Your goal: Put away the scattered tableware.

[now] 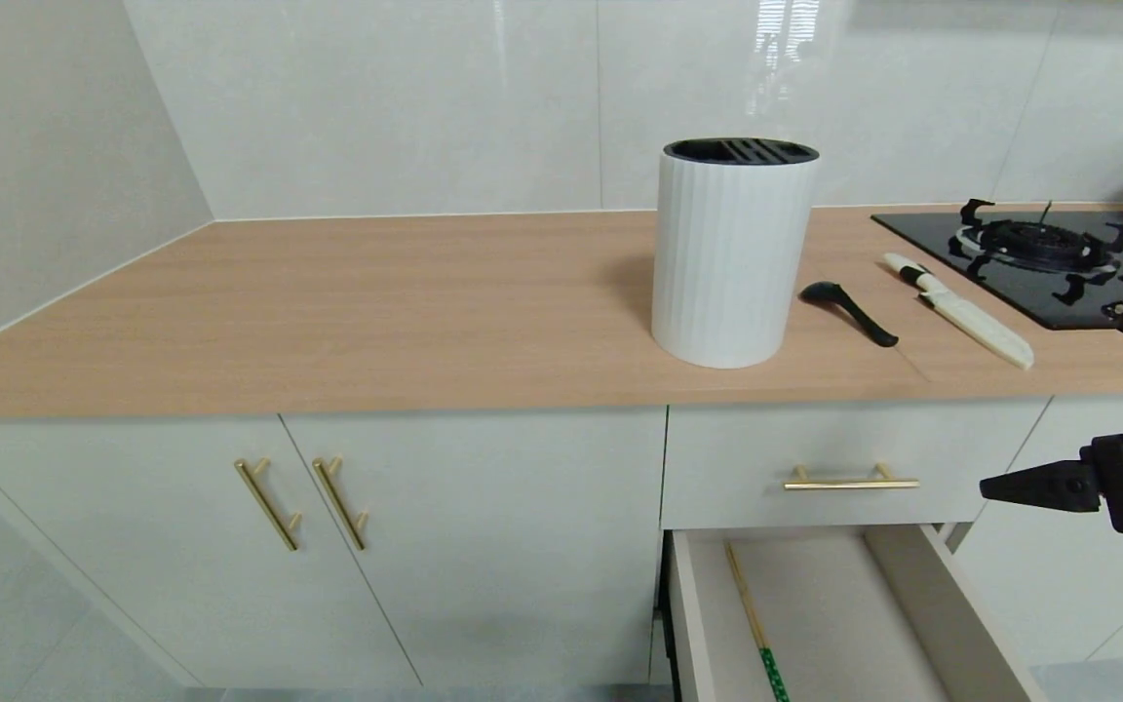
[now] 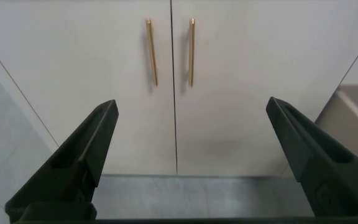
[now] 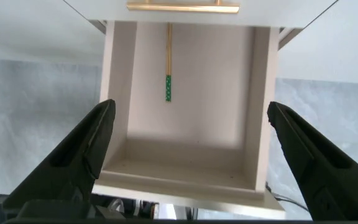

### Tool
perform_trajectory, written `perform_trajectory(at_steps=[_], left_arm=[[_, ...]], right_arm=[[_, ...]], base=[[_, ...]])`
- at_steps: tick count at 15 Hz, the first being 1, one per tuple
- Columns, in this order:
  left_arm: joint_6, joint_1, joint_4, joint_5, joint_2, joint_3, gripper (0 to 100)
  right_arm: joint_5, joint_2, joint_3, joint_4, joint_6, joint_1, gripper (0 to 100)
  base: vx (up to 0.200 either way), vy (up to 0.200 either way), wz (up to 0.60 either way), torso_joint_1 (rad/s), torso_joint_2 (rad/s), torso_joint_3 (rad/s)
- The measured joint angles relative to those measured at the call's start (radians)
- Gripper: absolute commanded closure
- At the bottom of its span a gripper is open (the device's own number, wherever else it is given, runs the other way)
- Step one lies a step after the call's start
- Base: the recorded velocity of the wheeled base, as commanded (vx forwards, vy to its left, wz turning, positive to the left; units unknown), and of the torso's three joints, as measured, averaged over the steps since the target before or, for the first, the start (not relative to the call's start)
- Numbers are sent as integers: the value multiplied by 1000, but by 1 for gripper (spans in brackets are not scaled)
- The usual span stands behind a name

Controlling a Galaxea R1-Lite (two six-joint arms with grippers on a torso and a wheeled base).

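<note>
Wooden chopsticks (image 1: 754,624) — maybe two — inside drawer (image 1: 834,604)

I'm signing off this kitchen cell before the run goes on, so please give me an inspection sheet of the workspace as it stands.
Surface: wooden countertop, no spills seen.
Job's things: black spoon and white knife lie on the countertop between the white slotted holder and the gas hob; chopsticks lie in the open drawer below.
Clutter: nothing seen.
Grippers: left gripper open, facing the cabinet doors; right gripper open, above the open drawer.
Cables: dark cables seen low down by the front of the open drawer.
Surroundings: tiled wall behind; upper drawer shut.
</note>
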Motion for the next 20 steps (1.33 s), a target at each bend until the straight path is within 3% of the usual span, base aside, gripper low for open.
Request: perform_trajectory(at_steps=[7, 11, 13, 17, 20], left_arm=[[0, 0, 0, 0, 0, 0, 0], [0, 0, 0, 0, 0, 0, 0], [0, 0, 0, 0, 0, 0, 0], [0, 0, 0, 0, 0, 0, 0], [0, 0, 0, 0, 0, 0, 0]], right_arm=[[1, 4, 10, -3, -37, 0, 0], [12, 51, -2, -161, -109, -20, 0], [64, 141, -33, -279, -164, -60, 0], [269, 382, -194, -417, -281, -170, 0], [303, 564, -320, -512, -312, -207, 0]], base=[[0, 0, 0, 182, -438, -256], [0, 0, 0, 24, -49, -30], [0, 0, 0, 0, 0, 0], [0, 0, 0, 0, 0, 0], [0, 0, 0, 0, 0, 0]])
